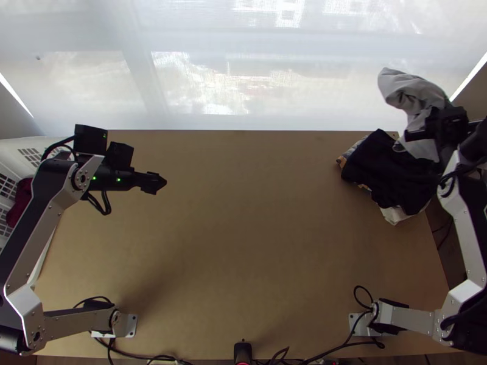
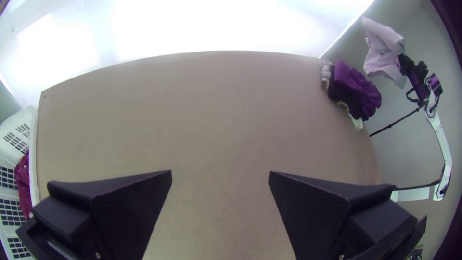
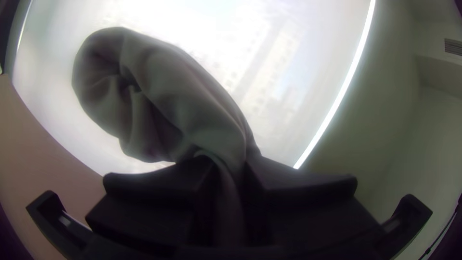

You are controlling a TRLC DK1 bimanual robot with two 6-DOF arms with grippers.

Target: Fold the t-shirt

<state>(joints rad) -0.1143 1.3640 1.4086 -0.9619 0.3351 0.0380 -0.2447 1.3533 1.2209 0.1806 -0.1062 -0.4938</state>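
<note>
While the left claw (image 1: 159, 184) hangs wide over the light wooden table's (image 1: 243, 243) left side, the right claw (image 1: 431, 126) grips bunched light-grey cloth (image 1: 412, 92) near the far-right pile of dark cloth (image 1: 389, 170).

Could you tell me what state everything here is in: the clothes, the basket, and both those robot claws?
Light grey cloth: bunched, held up by one part, the rest drooping over.
Right gripper: shut on the grey cloth.
Left gripper: open, empty.
Clothes pile: stacked at the table's far right, dark cloth on top.
White basket: holding cloth.
Dark red cloth: inside the basket, unspread.
</note>
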